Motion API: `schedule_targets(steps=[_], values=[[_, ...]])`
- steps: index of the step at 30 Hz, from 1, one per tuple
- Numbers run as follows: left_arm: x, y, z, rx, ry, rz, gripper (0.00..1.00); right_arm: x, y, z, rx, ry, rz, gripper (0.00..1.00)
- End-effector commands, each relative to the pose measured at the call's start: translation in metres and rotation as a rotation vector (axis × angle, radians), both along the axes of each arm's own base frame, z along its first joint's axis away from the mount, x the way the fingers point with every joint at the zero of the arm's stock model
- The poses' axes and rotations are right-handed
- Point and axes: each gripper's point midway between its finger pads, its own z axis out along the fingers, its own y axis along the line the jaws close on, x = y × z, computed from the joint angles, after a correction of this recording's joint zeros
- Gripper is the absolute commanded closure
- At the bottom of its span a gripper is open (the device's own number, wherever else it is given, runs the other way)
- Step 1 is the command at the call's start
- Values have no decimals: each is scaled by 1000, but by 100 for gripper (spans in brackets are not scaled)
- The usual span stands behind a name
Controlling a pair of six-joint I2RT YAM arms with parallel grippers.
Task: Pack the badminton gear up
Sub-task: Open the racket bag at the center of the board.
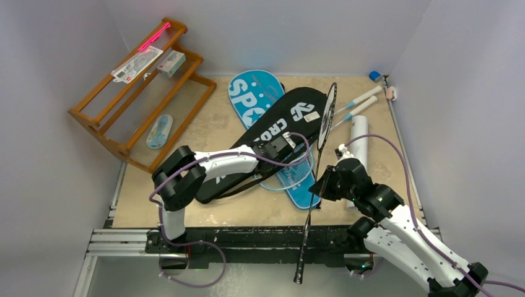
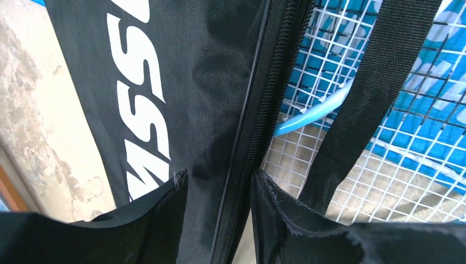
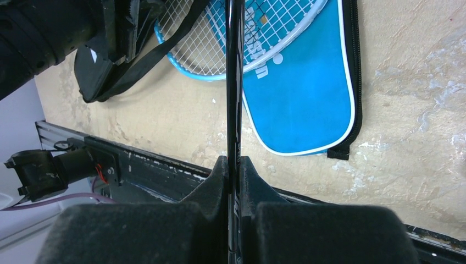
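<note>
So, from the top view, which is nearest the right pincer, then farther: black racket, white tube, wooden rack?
1. Black racket: clamped in the right pincer.
2. White tube: just behind, right side.
3. Wooden rack: far left corner.

Left of the black cover you have a blue cover, then open table up to the wooden rack, while right of it the black racket and white tube block your way.

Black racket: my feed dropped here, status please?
Right gripper shut on black racket shaft. Left gripper open astride zipper edge of black cover. Light-blue racket lies beside it, strap across its strings.
</note>
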Motion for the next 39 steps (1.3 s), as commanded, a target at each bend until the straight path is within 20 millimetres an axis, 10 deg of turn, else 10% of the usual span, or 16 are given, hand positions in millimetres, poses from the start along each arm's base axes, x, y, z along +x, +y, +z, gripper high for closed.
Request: schedule_targets(steps=[1,14,33,39], values=[[15,4,16,24,-91,64,59,7,7,9,41,-33,-6,100],[31,17,41,39,-227,134,73,7,8,10,51,-35,0,100],[24,7,3,58,-95,70,59,7,11,14,67,-41,12,100],[30,16,-4,131,-122,125,95,6,12,13,70,-40,13,100]])
